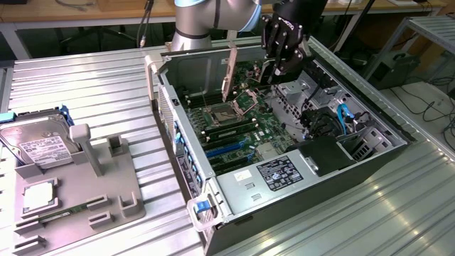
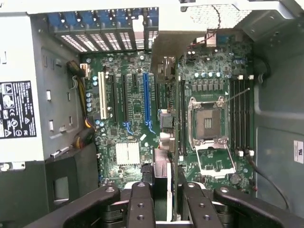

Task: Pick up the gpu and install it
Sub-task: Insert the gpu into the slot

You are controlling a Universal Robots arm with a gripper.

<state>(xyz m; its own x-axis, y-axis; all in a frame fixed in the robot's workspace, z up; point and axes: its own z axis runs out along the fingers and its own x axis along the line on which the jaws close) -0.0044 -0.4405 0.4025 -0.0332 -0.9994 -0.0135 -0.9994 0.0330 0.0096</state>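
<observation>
The gpu (image 1: 228,74) hangs on edge above the open computer case (image 1: 370,160), its pale bracket strip pointing toward the case's rear wall. My gripper (image 1: 274,70) is shut on the card's other end. In the wrist view the gpu (image 2: 167,121) runs edge-on away from my gripper (image 2: 166,192), with a black finger (image 2: 141,199) on each side of it. It hovers over the motherboard between the blue expansion slot (image 2: 146,99) and the open processor socket (image 2: 209,124). I cannot tell how far it is above the board.
On the exterior view's left, a grey fixture (image 1: 106,202) carries a silver hard drive (image 1: 35,140), a square processor chip (image 1: 39,193) and a memory stick (image 1: 64,214). Inside the case are the power supply (image 1: 281,173), a black shroud (image 1: 323,156) and cables (image 1: 344,120).
</observation>
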